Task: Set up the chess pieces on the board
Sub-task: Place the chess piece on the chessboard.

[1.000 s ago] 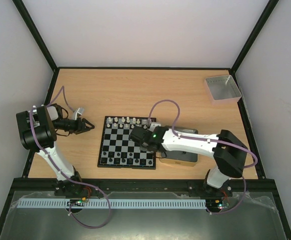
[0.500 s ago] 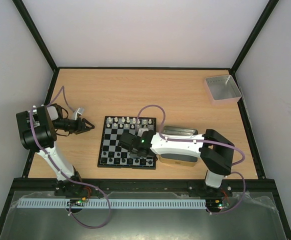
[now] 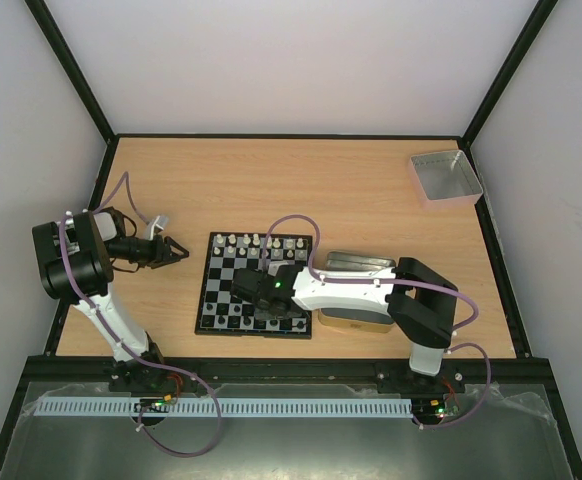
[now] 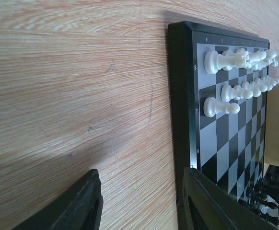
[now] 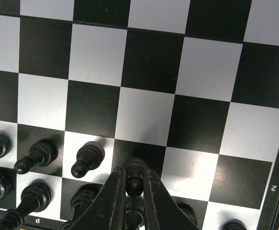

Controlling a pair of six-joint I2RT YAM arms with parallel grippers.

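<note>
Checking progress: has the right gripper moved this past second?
Yes. The right gripper, holding a black piece, slid left over the board toward its middle.

1. The light wooden counter [image 3: 271, 180] is rectangular, with walls along its far, left and right edges.
2. A small square chessboard [image 3: 217, 283] of black and silvery squares with a black border lies close to the middle of the near edge.
3. A rectangular gold-rimmed metal tin [image 3: 356, 324] sits just to the right of it.
4. A grey square tray [image 3: 447, 174] occupies the far right corner.

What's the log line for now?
right hand: shut on black piece, over board | left hand: open, empty, beside board
</note>
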